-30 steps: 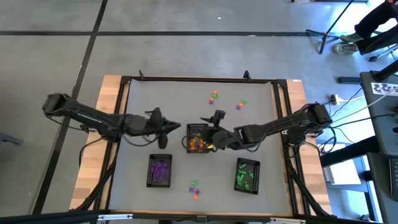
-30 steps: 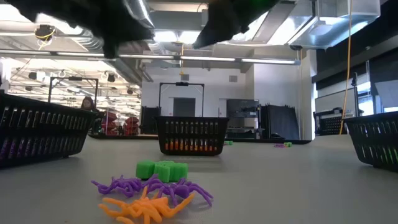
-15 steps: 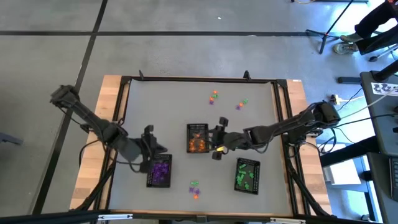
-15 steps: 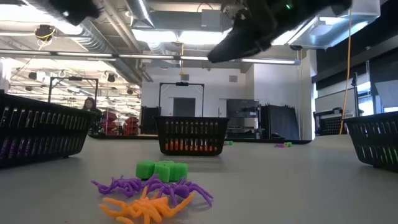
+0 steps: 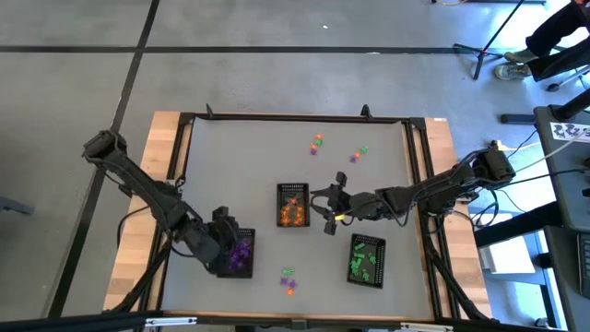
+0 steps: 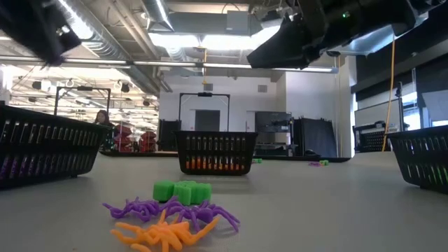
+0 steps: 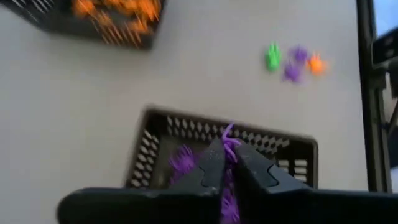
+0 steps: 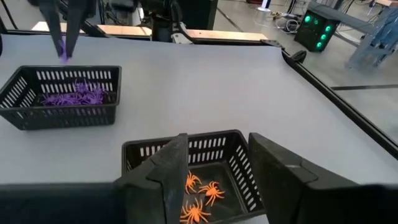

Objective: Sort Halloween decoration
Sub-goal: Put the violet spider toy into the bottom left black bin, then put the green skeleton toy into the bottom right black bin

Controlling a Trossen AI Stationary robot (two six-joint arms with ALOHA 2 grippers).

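The Halloween decoration is tiny orange, purple and green trinkets. Loose ones lie near the front edge (image 6: 171,213) and in two small groups at the far side (image 5: 316,143) (image 5: 358,155). My left gripper (image 7: 225,157) is shut on a purple trinket (image 7: 229,142) above the purple-filled black tray (image 5: 241,260). My right gripper (image 8: 219,142) stands open just above the right rim of the orange-filled tray (image 8: 186,152), nothing between its fingers. A third tray (image 5: 366,260) holds green trinkets. My left gripper pinches the purple trinket between its two fingers, and a bit of it (image 7: 231,134) sticks out past their free ends. The fingers slant down from the table's left. The trinket (image 8: 62,53) hangs clear above the purple tray.
Two of the three black mesh trays stand in the table's near half, the orange one (image 5: 293,205) near the table's middle. A raised black frame (image 5: 295,118) runs round the grey table top. Stands and cables fill the floor beyond the right edge.
My left gripper has swung from beside the orange tray toward the table's near left, tipping downward, and now hangs over the purple tray. My right gripper has drawn back a little toward the right edge and sunk lower.
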